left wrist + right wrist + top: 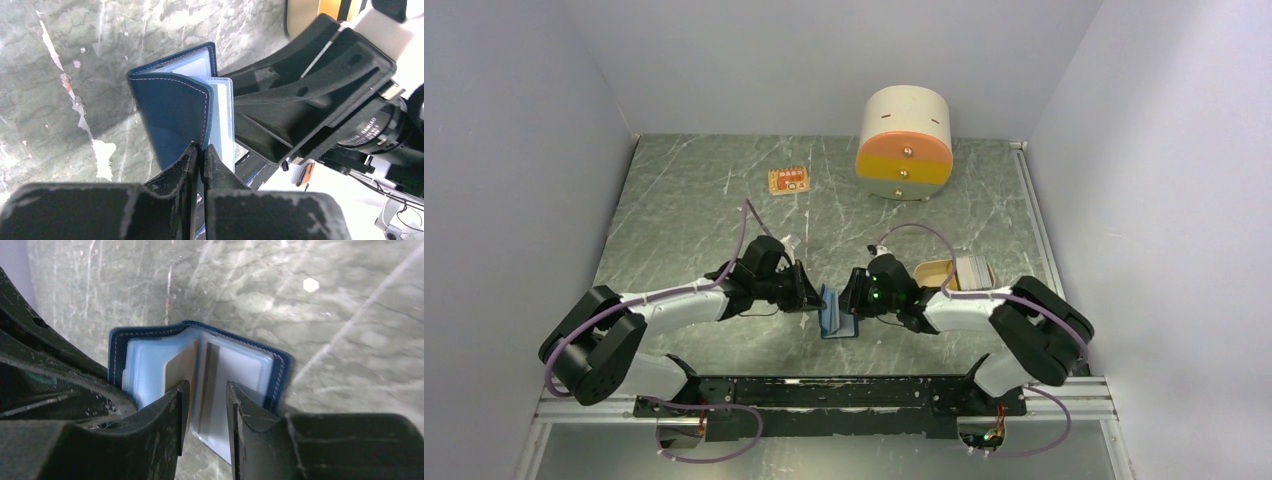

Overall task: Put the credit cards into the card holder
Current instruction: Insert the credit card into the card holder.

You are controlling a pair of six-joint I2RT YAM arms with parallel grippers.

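Card holder [837, 313] lying open on its back cover close to the near edge of the bench [684, 200], about midway between the left and right edges, with one hand on either side of it. The left hand [200, 150] has its fingers pressed together on the rim of the navy cover, pinching the card holder [172, 112] and keeping it open. The right hand [205, 390] faces the pale-blue inside. Its fingers [176, 405] are parted, and a clear sleeve leaf stands in the gap; I cannot tell whether either finger touches it. I see one tan card [181, 367] already seated in a sleeve of the card holder [200, 360], just beyond the left-hand finger of that view. The remaining credit cards [936, 272] lie near the right edge of the bench, behind the right arm. At the far edge I note a cream-and-orange round drawer unit [904, 142], and to its left, well apart, a small orange tag [788, 181].
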